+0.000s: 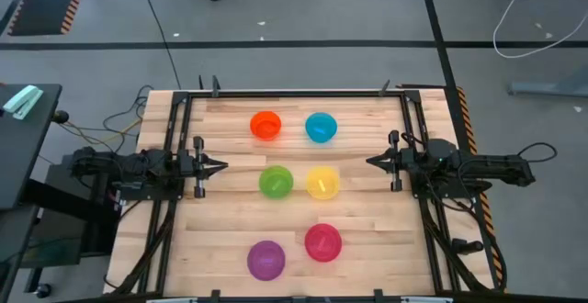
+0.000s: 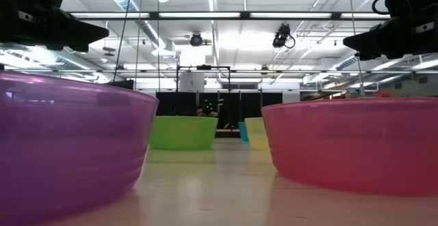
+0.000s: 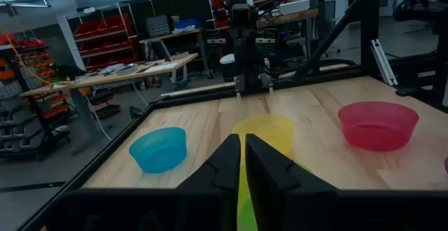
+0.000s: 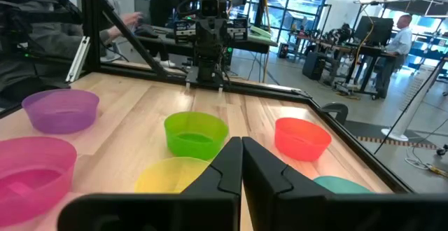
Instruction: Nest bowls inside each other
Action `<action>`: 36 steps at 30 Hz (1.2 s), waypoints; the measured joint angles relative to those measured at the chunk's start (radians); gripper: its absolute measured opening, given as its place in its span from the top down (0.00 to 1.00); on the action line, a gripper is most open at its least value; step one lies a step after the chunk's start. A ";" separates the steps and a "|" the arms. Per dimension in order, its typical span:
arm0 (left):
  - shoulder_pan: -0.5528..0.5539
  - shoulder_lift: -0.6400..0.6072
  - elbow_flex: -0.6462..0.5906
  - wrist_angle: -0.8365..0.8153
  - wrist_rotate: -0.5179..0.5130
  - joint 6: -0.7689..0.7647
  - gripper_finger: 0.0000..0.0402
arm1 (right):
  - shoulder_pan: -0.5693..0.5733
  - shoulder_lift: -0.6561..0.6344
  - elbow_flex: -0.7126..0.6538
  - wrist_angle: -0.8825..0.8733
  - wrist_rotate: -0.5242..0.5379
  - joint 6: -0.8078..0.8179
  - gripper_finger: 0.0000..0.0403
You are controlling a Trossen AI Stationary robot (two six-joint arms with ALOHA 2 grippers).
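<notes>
Left hand (image 1: 220, 166) and right hand (image 1: 373, 162) both clenched, empty, parked at opposite worktop (image 1: 230, 239) edges. Nothing nested yet: orange bowl (image 1: 265, 125), blue bowl (image 1: 321, 127), green bowl (image 1: 276, 182), yellow bowl (image 1: 322, 183), pink bowl (image 1: 323, 242), purple bowl (image 1: 266, 259) all stand singly. Green and yellow not touching. Low view hides the orange bowl.

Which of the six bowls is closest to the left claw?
The green bowl. It is the left one of the middle pair, next to the yellow bowl, and lies just ahead of the left claw.
</notes>
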 joint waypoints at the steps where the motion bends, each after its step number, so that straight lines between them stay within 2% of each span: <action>1: 0.000 0.000 0.000 0.000 0.000 0.000 0.91 | 0.000 0.000 0.000 0.000 0.000 0.000 0.96; 14: 0.000 0.000 0.000 0.000 0.000 0.000 0.94 | 0.000 0.000 0.000 0.000 0.000 0.000 0.96; 25: 0.000 0.000 0.000 0.000 0.000 0.000 0.91 | 0.000 0.000 0.000 0.000 0.000 0.000 0.96; 36: 0.000 0.000 0.000 0.000 0.000 0.000 0.94 | 0.000 0.000 0.000 0.000 0.000 0.000 0.96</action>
